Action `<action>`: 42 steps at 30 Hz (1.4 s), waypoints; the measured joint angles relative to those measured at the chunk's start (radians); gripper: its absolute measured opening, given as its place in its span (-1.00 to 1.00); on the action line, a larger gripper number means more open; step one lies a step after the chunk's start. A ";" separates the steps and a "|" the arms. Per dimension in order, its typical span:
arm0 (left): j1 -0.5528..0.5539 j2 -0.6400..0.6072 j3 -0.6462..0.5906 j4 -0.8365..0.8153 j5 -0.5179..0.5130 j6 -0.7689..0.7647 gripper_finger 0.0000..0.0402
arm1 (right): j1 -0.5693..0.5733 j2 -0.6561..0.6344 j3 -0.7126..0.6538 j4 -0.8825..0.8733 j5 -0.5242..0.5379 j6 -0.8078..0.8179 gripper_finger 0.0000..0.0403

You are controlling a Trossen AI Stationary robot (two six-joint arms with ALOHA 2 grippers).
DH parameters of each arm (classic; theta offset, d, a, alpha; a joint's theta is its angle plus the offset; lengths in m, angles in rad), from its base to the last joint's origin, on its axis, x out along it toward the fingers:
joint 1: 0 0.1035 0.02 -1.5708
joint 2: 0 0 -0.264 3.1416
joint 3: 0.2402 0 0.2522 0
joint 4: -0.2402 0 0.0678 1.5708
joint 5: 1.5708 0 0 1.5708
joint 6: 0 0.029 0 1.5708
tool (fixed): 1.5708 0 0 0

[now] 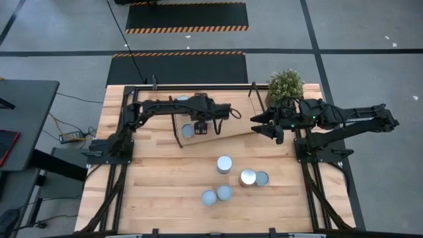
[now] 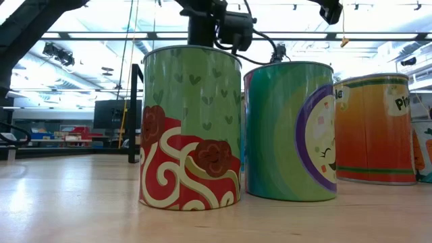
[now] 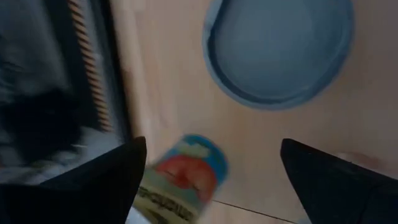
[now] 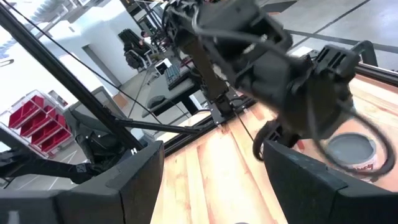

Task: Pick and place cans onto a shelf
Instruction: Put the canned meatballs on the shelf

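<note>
the left arm reaches across the table's far side, its left gripper (image 1: 210, 125) over the slanted shelf (image 1: 232, 125), fingers spread wide with nothing between them, above a grey-topped can (image 3: 280, 50) on the shelf; a red-and-blue labelled can (image 3: 183, 177) lies just beside it. the right arm stretches inward by the potted plant (image 1: 285, 84), its right gripper (image 1: 263, 123) partly parted and empty. five cans (image 1: 225, 164) stand grouped on the tabletop. an orange can (image 2: 374, 128) reads "pi…", the rest cut off.

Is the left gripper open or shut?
Open: the left gripper has its fingers spread wide, nothing between them, above a can.
</note>
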 joint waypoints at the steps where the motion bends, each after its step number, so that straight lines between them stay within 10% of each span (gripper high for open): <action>1: 0.013 0.000 0.015 -0.018 0.025 -0.017 0.85 | 0.000 0.000 0.000 0.000 0.000 0.000 0.40; 21: 0.160 0.056 0.118 0.223 0.156 -0.335 0.72 | 0.000 0.000 0.000 0.001 0.000 -0.003 0.40; 42: 0.091 0.095 0.118 0.134 0.354 -0.231 0.72 | 0.005 0.001 0.000 0.000 0.000 -0.002 0.40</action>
